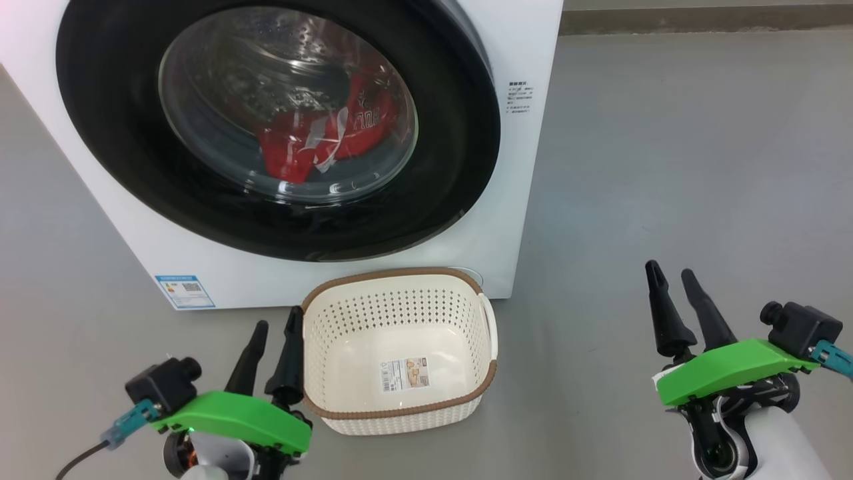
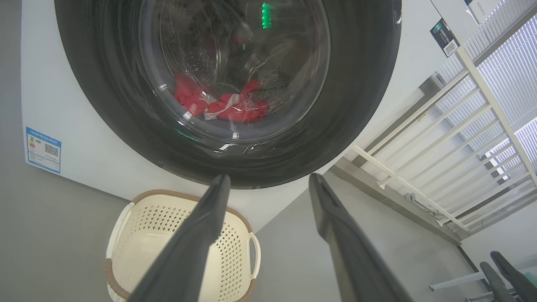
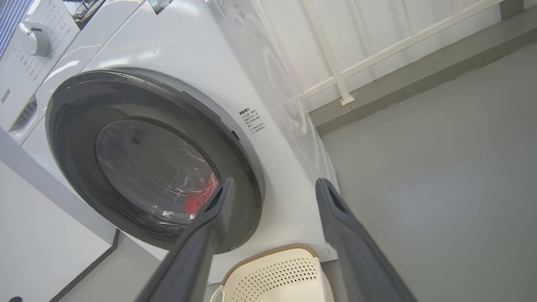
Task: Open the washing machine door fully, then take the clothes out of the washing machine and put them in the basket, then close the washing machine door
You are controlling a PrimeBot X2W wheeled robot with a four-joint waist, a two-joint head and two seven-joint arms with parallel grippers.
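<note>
The white washing machine [image 1: 520, 200] stands ahead with its round black door [image 1: 440, 193] shut against the front. Through the glass window I see red clothes [image 1: 313, 137] with white trim lying in the drum; they also show in the left wrist view as clothes [image 2: 222, 105]. The cream basket [image 1: 400, 307] sits on the floor just below the door and holds nothing. My left gripper [image 1: 274, 328] is open, right beside the basket's left rim. My right gripper [image 1: 673, 277] is open over the floor, well right of the basket and machine.
Grey floor [image 1: 666, 147] stretches to the right of the machine. A white railing [image 2: 440, 167] and a grey kerb [image 3: 419, 79] run along the wall behind. A blue label [image 1: 185, 291] sits low on the machine's front.
</note>
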